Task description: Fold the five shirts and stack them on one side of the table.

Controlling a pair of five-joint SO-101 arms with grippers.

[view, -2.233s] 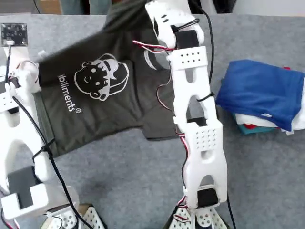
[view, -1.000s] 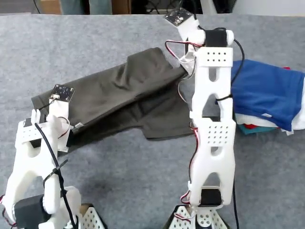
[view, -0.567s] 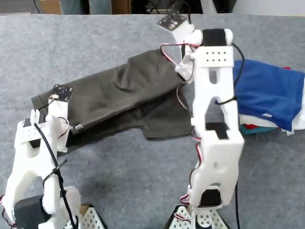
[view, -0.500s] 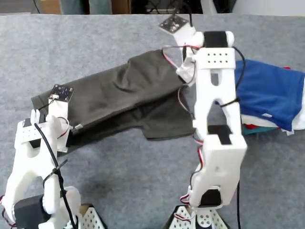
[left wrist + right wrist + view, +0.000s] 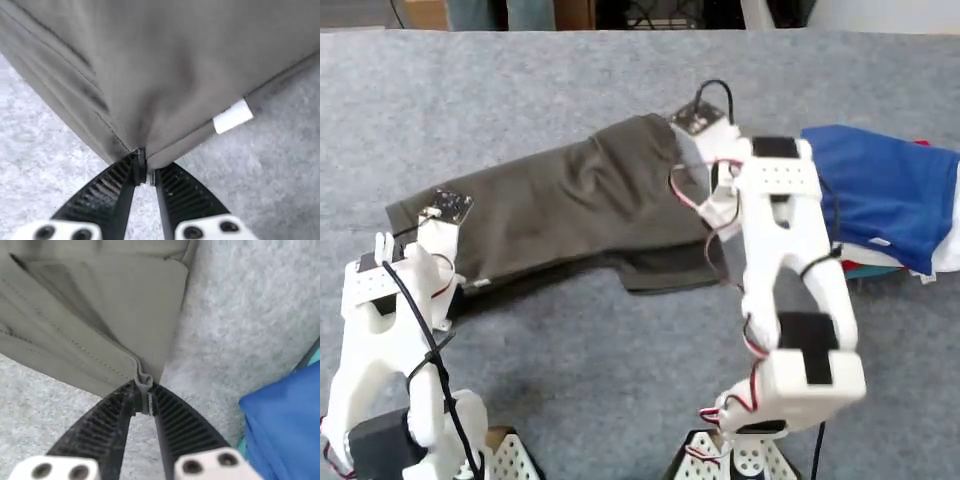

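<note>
A dark olive shirt [image 5: 570,200] lies folded lengthwise across the middle of the grey table. My left gripper [image 5: 144,174] is shut on the shirt [image 5: 165,75] at its near-left corner, where a small white tag [image 5: 232,116] sticks out. My right gripper [image 5: 144,401] is shut on the shirt's [image 5: 100,330] right end, pinching a bunched hem. In the high view the left arm [image 5: 395,300] stands at the shirt's left end and the right arm [image 5: 775,210] at its right end. A stack of folded shirts [image 5: 885,195] with a blue one on top sits at the right.
The grey felt table [image 5: 570,380] stretches open in front of the shirt and behind it. The blue shirt's edge [image 5: 285,425] lies close beside my right gripper. Both arm bases [image 5: 720,455] stand at the near edge.
The shirt went from spread open with its print up to folded lengthwise. Since then the right arm has drawn back toward the near side with the shirt's end; the left arm shifted slightly.
</note>
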